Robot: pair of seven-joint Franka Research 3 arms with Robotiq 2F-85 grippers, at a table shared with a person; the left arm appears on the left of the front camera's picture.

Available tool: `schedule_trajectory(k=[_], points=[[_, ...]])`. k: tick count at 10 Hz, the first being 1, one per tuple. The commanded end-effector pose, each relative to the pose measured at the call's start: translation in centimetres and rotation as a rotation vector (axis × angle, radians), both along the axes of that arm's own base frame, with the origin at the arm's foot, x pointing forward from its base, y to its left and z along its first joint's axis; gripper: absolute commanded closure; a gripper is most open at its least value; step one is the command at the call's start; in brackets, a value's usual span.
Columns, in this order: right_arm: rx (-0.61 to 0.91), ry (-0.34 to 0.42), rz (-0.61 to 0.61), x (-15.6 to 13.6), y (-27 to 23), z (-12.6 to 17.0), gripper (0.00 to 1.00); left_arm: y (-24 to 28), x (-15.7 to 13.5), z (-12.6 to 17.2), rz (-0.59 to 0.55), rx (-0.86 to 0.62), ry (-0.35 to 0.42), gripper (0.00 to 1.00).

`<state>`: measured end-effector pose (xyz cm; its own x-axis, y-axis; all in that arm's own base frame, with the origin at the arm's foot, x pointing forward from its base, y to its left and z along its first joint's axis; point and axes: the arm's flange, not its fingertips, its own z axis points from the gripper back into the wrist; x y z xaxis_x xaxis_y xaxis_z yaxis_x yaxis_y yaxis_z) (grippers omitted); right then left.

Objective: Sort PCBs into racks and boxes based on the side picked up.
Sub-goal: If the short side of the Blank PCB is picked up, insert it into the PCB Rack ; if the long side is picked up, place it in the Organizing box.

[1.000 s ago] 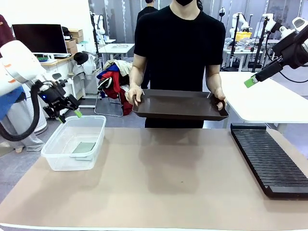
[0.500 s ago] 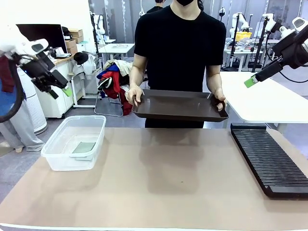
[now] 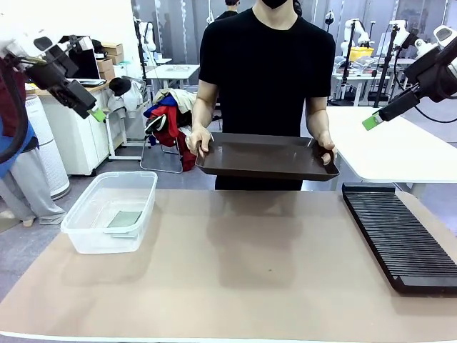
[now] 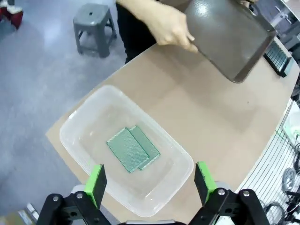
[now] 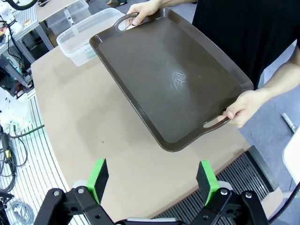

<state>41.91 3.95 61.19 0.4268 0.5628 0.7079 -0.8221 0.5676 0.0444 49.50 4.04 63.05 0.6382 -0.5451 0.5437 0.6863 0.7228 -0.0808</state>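
Two green PCBs lie flat, overlapping, on the floor of the clear box; from the front they show as a greyish patch inside the box at the table's left. My left gripper hangs open and empty high above that box, up at the far left. The black slotted rack lies along the table's right side, with no board seen in it. My right gripper is raised at the upper right, open and empty.
A person stands at the far side holding a dark brown tray in both hands above the table's far edge; it looks bare. A grey stool stands on the floor beyond the box. A white table is behind the rack.
My left gripper has risen from just over the box's far rim up and to the left, still open. The right arm, person and tray have stayed put.
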Motion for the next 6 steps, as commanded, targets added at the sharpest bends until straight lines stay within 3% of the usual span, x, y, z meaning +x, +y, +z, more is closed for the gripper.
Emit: schedule_trajectory(k=[1,3,6], points=[[0.015,0.000,0.012,0.0,0.0,-0.1,0.00,-0.2,-1.0,0.3,-0.149,-0.068,-0.065,0.00],[0.015,0.000,0.012,0.0,0.0,-0.1,0.00,-0.9,-1.7,1.1,-0.250,-0.081,-0.112,0.00],[0.015,0.000,0.012,0.0,0.0,-0.1,0.00,-1.8,-2.8,1.9,-0.416,-0.122,-0.124,0.00]])
